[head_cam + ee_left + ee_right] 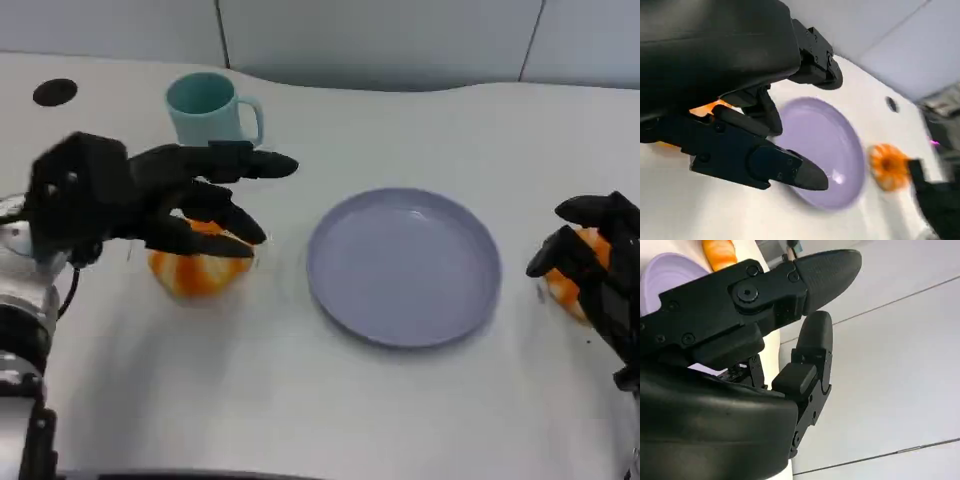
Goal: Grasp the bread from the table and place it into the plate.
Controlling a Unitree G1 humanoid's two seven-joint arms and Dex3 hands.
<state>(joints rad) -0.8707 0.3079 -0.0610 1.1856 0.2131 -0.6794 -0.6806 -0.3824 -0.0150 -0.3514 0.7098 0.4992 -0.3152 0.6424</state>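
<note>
Left hand (160,200) over orange bread roll (198,272), frame's left.
Fingers spread, not gripping; right hand (598,270) hovers above another roll (566,285) beside the lavender round plate (404,266).

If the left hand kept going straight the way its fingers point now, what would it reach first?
Probably the plate. The left hand hovers over the left bread with fingers aimed toward the table's middle; the left wrist view shows the plate just past them. Height is unclear, so it might pass above the rim.
</note>
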